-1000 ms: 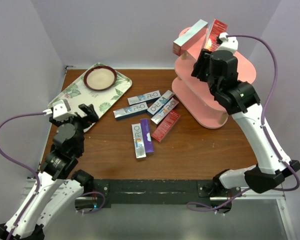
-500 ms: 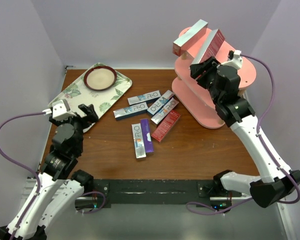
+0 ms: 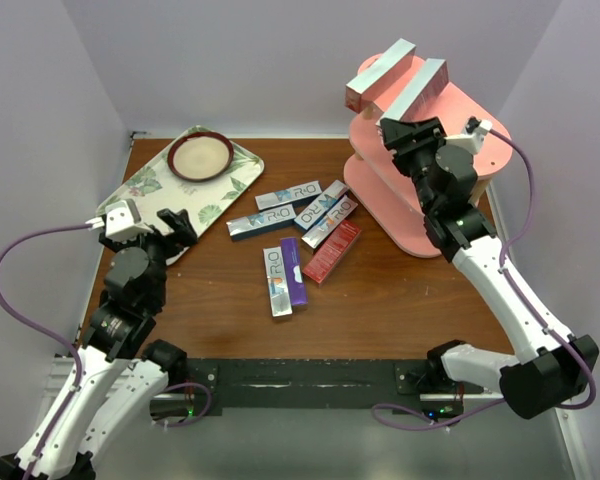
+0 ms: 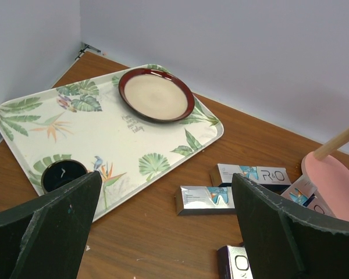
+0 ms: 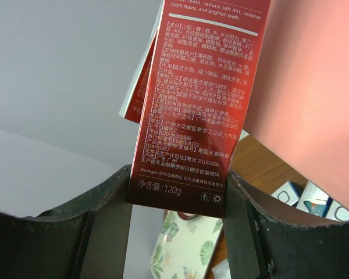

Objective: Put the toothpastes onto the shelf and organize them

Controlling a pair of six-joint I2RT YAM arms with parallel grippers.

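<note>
my left claw (image 4: 166, 195) hangs spread and empty, lower left. upper right, my right claw (image 3: 410, 130) pinches a red cardboard toothpaste box (image 3: 421, 90) lying on the tall pink oval shelf (image 3: 475, 110), top tier. releasing it crooked could tip it off.

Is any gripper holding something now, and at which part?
The right gripper clamps the red toothpaste box at its near end; the left gripper is open and holds nothing.

Overhead camera looked down over the whole table (image 3: 400, 300). Left wrist camera, low, faced the leaf-print tray (image 4: 87, 133), shared with overhead; right wrist camera sat close against a red toothpaste box (image 5: 200, 99).
</note>
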